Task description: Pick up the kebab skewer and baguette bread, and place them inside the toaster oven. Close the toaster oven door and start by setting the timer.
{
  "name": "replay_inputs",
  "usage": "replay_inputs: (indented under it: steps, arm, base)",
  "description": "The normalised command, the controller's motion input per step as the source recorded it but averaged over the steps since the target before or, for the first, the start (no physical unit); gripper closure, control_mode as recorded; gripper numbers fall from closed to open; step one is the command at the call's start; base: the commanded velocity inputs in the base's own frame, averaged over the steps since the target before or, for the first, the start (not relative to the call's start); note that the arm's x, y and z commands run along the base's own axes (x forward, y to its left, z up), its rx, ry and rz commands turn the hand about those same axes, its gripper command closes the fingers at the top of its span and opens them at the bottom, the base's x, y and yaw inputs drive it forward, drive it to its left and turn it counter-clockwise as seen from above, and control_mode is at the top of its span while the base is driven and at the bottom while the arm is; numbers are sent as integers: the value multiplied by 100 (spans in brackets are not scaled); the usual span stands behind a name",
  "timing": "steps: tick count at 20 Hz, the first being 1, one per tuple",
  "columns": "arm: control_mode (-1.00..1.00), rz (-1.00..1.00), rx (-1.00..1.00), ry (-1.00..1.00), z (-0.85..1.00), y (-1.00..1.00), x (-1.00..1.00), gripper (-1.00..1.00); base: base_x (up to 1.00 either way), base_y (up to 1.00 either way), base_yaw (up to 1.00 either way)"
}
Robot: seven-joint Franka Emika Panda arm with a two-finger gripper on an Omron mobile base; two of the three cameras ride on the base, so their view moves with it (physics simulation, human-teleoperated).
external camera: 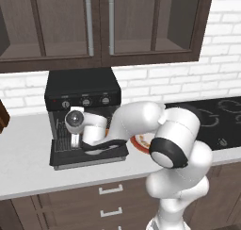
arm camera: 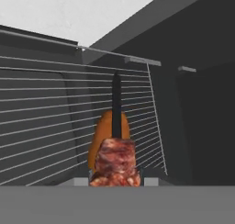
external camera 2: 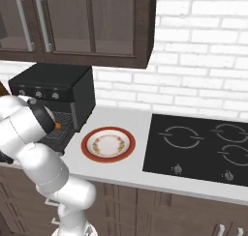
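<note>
The gripper (arm camera: 115,181) is squeezing the skewer (arm camera: 115,165), jaws clamped on it. Just past the jaws, the bread (arm camera: 103,136) is lying on the oven (external camera: 83,93) rack (arm camera: 55,122). Off to the side, a plate (external camera 2: 108,144) is sitting on the counter (external camera 2: 127,169).

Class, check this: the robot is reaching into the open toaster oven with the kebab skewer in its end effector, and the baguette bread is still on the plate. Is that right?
Not quite. The plate carries no bread in the right base view. The hand view shows the baguette bread already lying on the wire rack inside the toaster oven, just beyond the kebab skewer held in the end effector. The rest stands.
</note>
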Motion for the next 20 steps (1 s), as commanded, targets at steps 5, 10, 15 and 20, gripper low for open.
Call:
replay_inputs:
  steps: [5, 10, 15, 20]
  arm:
    - [-100, 0, 0, 2, 0, 0, 10, -100]
    - [-100, 0, 0, 0, 0, 0, 0, -100]
    - [-100, 0, 0, 0, 1, 0, 0, -100]
    - [-100, 0, 0, 0, 16, -4, -19, -100]
  base:
    - [0, 0, 0]
    - [0, 0, 0]
    - [0, 0, 0]
    - [0, 0, 0]
